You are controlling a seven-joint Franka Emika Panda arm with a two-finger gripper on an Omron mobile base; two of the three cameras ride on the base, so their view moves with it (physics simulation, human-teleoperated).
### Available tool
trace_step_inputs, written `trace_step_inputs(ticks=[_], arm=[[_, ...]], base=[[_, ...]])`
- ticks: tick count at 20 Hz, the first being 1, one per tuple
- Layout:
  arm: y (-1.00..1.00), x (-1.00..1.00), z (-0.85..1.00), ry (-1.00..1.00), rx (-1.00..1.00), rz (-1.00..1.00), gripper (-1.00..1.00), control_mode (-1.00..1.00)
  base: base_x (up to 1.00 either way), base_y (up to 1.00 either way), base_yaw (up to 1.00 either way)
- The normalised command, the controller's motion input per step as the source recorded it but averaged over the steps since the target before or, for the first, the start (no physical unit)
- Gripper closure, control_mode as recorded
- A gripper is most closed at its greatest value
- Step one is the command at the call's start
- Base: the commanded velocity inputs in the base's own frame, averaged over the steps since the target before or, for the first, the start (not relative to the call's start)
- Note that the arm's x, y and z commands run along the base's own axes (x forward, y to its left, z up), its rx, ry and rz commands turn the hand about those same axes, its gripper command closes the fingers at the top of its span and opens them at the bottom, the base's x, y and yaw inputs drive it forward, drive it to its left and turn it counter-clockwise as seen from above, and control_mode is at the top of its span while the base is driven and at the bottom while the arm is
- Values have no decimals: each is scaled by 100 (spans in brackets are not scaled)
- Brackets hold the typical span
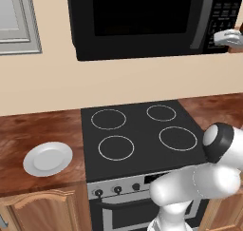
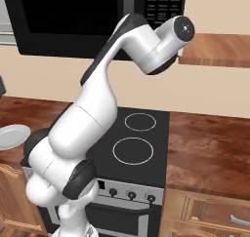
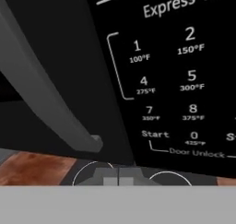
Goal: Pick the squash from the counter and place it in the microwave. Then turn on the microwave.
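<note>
Hand view puts your clenched end effector (image 3: pixel 118 180) just below the microwave (image 1: pixel 142 21) keypad; door closed, squash unseen, presumably inside. Press Start (image 3: pixel 155 134) squarely, avoiding zero.

Beige wall (image 1: pixel 142 80); black four-ring stovetop (image 1: pixel 142 135); light wooden cabinets (image 1: pixel 40 211); white plate (image 1: pixel 47 158) left.

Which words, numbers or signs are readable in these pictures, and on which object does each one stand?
All on the microwave keypad, hand view:
"Express Coo", cut off
"1 100°F"
"2 150°F"
"4 275°F"
"5 300°F"
"7 350°F", blurred
"8 375°F"
"0 425°F"
"Start"
"Door Unlock"
Keypad text in the base views: too small.
</note>
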Motion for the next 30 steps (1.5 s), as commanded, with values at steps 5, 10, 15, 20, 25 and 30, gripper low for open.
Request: trace_step_inputs(ticks=[5, 10, 15, 20, 25, 30], arm=[[-11, 27, -1, 0, 0, 0, 100, -100], [-10, 25, -1, 0, 1, 0, 100, -100], [-11, 21, -1, 0, 1, 0, 100, -100], [-3, 18, -6, 0, 1, 0, 100, -100], [0, 5, -14, 0, 0, 0, 100, -100], [3, 0, -40, 0, 0, 0, 100, -100]], base=[[0, 0, 0], [0, 0, 0], [0, 0, 0], [0, 0, 0], [0, 0, 0], [0, 0, 0]])
